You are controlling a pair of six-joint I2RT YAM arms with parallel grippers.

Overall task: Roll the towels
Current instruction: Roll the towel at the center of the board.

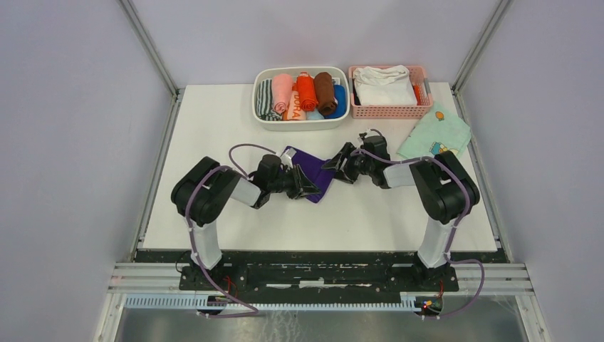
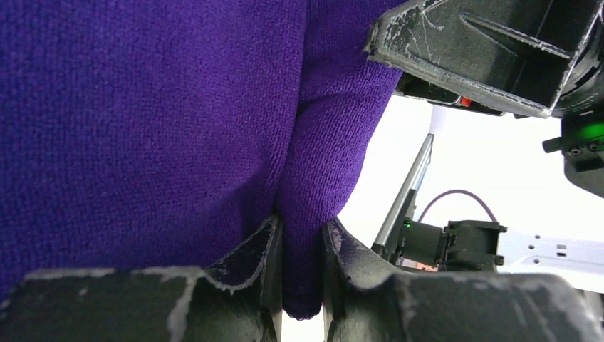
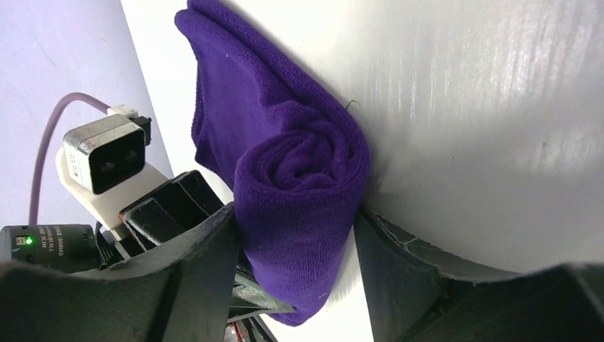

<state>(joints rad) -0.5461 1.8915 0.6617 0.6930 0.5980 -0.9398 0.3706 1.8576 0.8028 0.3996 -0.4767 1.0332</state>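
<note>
Half-rolled purple towel (image 3: pixel 299 178): left end effector (image 2: pixel 299 278) pinches its fold, right end effector (image 3: pixel 293 242) straddles wide.

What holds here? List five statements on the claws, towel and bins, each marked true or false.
1. The left claw pinches a fold of the purple towel. True.
2. The purple towel lies fully flat. False: one end is rolled.
3. The right claw straddles that rolled end. True.
4. The white bin holds rolled cloths. True.
5. The mint-green cloth is in the pink basket. False: it lies on the table.
</note>
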